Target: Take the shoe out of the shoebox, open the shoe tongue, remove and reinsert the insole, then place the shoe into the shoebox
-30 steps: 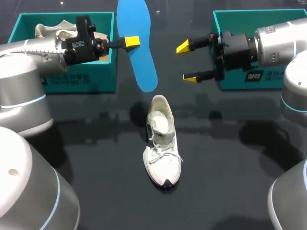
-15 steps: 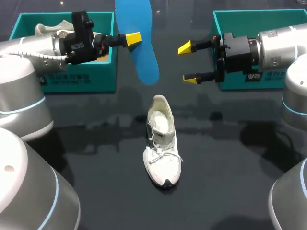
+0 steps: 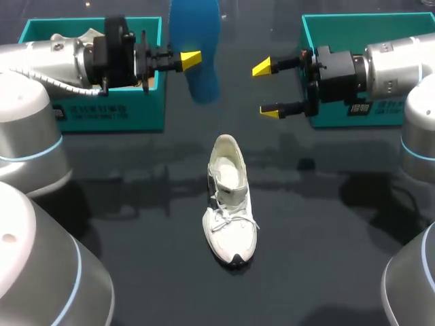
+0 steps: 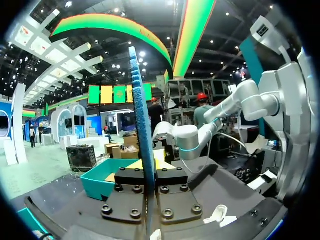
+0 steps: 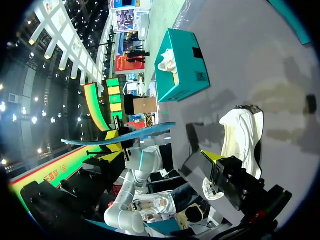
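Insole (image 3: pixel 198 30): I am holding the blue insole off the table, at 12 o'clock from the shoe.
Shoe (image 3: pixel 230 207): it is lying mid-table, long axis running 12 to 6, heel opening at 12, toe at 6.
Left gripper (image 3: pixel 192 61): it is clamping the insole from both sides, and is the nearer arm for reinsertion.
Right gripper (image 3: pixel 267 88): its fingers are standing apart, gripping nothing, at 1 o'clock from the shoe.
Coming move: in my judgement, the insole is needing travel toward 6, lengthwise into the opening.
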Tool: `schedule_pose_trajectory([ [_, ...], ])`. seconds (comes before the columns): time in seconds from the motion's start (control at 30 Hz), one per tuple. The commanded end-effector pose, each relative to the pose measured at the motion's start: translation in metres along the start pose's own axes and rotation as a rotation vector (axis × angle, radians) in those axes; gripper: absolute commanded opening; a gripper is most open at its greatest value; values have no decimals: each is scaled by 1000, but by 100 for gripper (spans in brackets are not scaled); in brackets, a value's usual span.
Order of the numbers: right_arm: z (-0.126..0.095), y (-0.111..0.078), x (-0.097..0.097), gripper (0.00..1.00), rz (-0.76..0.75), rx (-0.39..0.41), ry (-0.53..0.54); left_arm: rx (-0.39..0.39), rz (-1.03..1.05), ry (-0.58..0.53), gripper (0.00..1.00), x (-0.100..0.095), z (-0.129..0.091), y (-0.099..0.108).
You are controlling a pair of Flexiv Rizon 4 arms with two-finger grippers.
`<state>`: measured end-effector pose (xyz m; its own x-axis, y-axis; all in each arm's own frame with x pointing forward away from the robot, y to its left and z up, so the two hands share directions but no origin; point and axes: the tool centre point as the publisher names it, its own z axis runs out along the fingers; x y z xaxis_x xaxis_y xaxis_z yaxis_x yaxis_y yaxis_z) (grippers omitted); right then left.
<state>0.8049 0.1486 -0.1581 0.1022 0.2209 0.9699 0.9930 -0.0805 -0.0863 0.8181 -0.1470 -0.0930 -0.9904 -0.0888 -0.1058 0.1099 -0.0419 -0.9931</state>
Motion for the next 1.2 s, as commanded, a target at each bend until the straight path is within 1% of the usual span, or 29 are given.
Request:
schedule_pose_trajectory([
  [0.03,2,0,0,100,0,-1,-2,19,307,198,0,-13,-1,10],
  [0.27,2,0,0,100,0,-1,-2,19,307,198,0,-13,-1,10],
  [0.3,2,0,0,100,0,-1,-2,5,354,229,0,-13,2,12],
  [0.37,2,0,0,100,0,-1,-2,-5,384,255,0,-13,4,15],
  [0.4,2,0,0,100,0,-1,-2,2,419,279,0,-11,5,17],
  [0.47,2,0,0,100,0,-1,-2,13,456,291,0,-8,6,20],
  [0.5,2,0,0,100,0,-1,-2,1,483,285,0,-7,7,21],
  [0.57,2,0,0,100,0,-1,-2,15,534,288,0,-4,8,23],
  [0.6,2,0,0,100,0,-1,-2,13,545,271,0,-3,8,24],
  [0.67,2,0,0,100,0,-1,-2,27,562,271,0,-1,8,25],
  [0.73,2,0,0,100,0,-1,-2,44,574,266,0,5,4,25],
  [1.1,2,0,0,100,0,-1,-2,44,574,266,0,5,4,25],
  [1.13,2,0,0,100,0,-1,-2,24,637,273,0,7,6,27],
  [1.2,2,0,0,100,0,-1,-2,32,675,291,0,8,5,31],
])
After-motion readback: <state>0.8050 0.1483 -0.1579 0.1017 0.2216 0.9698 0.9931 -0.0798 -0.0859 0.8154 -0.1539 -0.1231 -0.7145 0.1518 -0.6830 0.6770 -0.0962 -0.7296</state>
